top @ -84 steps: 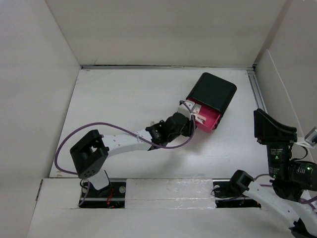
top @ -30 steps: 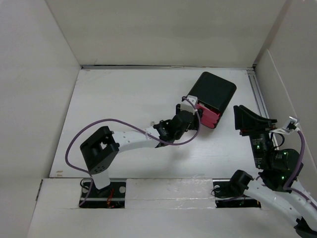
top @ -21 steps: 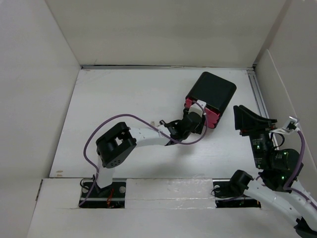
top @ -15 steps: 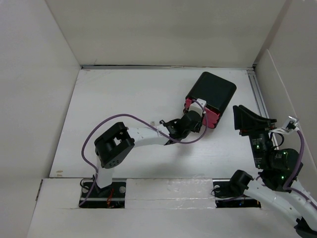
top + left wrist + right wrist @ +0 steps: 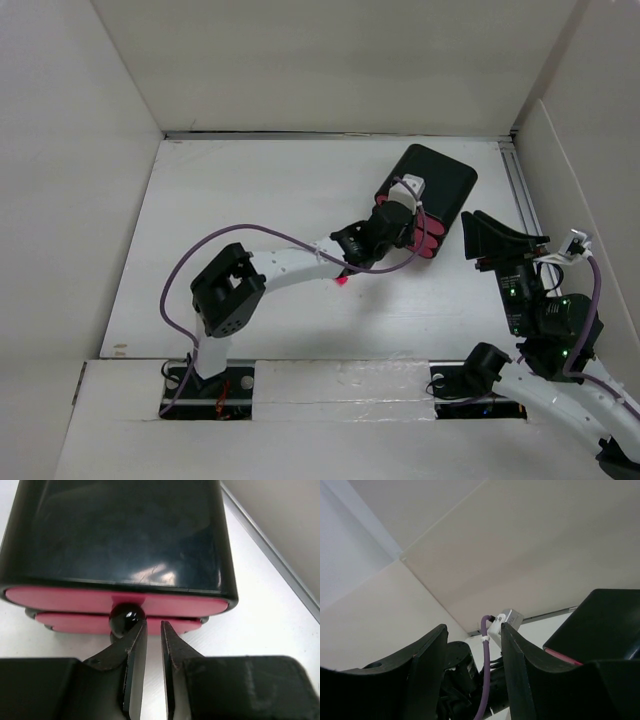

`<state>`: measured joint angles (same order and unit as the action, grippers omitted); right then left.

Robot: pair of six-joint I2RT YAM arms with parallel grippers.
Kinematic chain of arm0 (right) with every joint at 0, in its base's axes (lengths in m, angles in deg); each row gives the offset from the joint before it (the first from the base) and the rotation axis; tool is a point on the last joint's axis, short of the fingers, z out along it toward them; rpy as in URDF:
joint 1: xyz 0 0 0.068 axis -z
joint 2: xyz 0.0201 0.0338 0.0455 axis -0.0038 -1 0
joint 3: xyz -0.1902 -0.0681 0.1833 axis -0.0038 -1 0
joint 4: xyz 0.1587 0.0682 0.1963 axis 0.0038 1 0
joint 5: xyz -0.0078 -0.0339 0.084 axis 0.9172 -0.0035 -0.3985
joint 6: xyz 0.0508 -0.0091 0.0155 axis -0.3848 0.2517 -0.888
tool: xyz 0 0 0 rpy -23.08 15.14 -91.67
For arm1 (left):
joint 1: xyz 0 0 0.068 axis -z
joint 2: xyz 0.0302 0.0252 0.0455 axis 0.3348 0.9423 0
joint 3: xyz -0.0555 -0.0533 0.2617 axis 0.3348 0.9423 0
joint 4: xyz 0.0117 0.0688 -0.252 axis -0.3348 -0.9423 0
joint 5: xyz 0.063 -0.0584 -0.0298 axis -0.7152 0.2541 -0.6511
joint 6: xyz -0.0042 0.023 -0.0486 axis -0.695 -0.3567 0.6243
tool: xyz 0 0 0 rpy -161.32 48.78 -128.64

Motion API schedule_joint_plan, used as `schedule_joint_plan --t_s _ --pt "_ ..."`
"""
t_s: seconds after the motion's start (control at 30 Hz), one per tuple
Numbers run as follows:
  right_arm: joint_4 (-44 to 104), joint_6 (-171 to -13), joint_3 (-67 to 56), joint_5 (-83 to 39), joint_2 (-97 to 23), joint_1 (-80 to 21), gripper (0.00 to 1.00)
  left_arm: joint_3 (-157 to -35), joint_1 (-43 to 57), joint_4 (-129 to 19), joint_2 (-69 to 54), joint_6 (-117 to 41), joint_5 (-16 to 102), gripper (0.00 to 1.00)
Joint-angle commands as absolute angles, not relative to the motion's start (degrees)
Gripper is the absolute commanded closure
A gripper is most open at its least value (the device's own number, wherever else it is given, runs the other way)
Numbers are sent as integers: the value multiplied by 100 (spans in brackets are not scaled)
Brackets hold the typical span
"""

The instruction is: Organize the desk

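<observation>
The matte white surface [image 5: 250, 200] spreads broad and flat between the walls. A black cabinet [image 5: 440, 180] stands at its far right. The left end effector [image 5: 152, 630], nearly closed and gripping nothing, sits just beside a drawer knob [image 5: 125, 619] that only the wrist view shows. The right end effector [image 5: 472, 635] gapes empty.

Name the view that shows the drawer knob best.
Left wrist: the knob is close and sharp on the pink drawer. In top external the left gripper covers it; right wrist shows only the cabinet's corner.
</observation>
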<state>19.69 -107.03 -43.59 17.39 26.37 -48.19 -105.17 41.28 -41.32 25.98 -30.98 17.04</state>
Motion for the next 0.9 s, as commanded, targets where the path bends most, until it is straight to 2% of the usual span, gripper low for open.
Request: schedule_joint_plan --t_s 0.0,0.13,0.33,0.47,0.5,0.53,0.6,0.67,0.77,0.87 --pt "1785 -10606 -4290 1689 2657 -4777 47 -10958 4082 -4181 2771 -3190 1638 87" --pt "1794 -10597 -4281 1706 2684 -4777 47 -11170 4029 -4339 2886 -3226 1664 86" --pt "1759 -10597 -4307 1654 2640 -4777 47 -10757 4029 -4111 2412 -3226 1989 81" --pt "1723 -10597 -4299 1619 2508 -4777 47 -10581 4090 -4006 2077 -3401 2166 65" --pt "1715 -10597 -4290 1566 2473 -4777 47 -10581 4160 -3962 1990 -3567 2087 50" --pt "1715 -10597 -4281 1566 2455 -4777 47 -10581 4161 -3962 1954 -3568 2086 50" --pt "1706 -10579 -4281 1557 2438 -4777 47 -10555 4223 -3936 1893 -3665 2051 43" --pt "1688 -10579 -4290 1557 2438 -4777 47 -10441 4275 -3900 1779 -3683 2008 45" --pt "1636 -10570 -4316 1557 2411 -4777 47 -9812 4275 -3568 1559 -3674 1929 56" --pt "1627 -10579 -4316 1531 2376 -4777 47 -9493 4275 -3356 1523 -3674 1806 56"
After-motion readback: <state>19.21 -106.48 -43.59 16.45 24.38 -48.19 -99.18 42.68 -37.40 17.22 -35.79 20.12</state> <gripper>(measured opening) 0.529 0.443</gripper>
